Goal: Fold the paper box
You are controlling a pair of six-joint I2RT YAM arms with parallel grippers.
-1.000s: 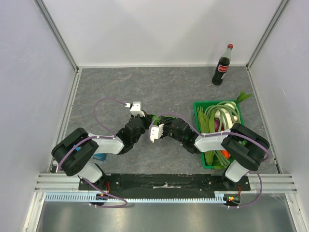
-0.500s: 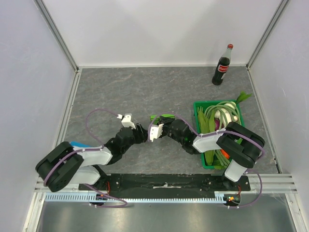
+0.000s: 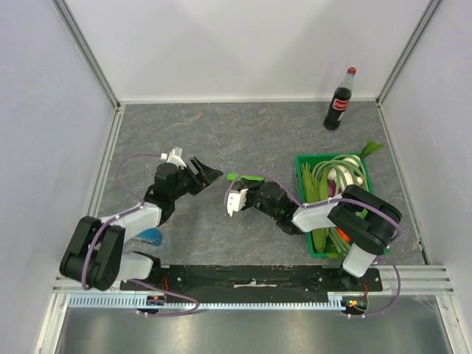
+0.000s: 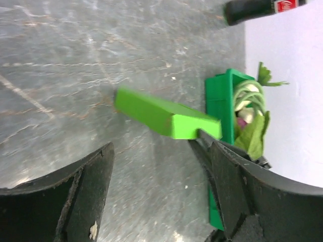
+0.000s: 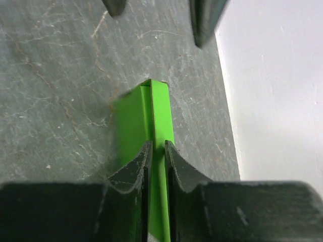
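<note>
White walls (image 3: pixel 243 51) on a metal frame close in a grey, stone-patterned bench (image 3: pixel 243 133). The two black arms reach in from its near edge toward the middle. At the right side stands a dark green crate (image 3: pixel 306 166) stuffed with leafy vegetables, and a cola bottle (image 3: pixel 339 99) stands in the far right corner. A small blue block (image 3: pixel 151 236) lies near the left arm's base.

The paper box (image 3: pixel 245 178) is near the middle of the bench, between the two arms and well apart from the crate. The right fingers (image 5: pixel 145 154) are pressed together on a thin edge of it at its near end. The left fingers (image 3: pixel 206 171) stand wide apart just beside its free end, not touching it.

The folding looks well along. From the left wrist the card reads as a long, slim block with firm sides and one closed end. From the right wrist, two panels meet at a sharp crease. Whether the gripped end is tucked shut cannot be told, so that may be what is left.

Its long axis runs across the bench, roughly level, with the free end pointing toward the left fingers. Whether it rests on the bench or hangs just above cannot be told.
</note>
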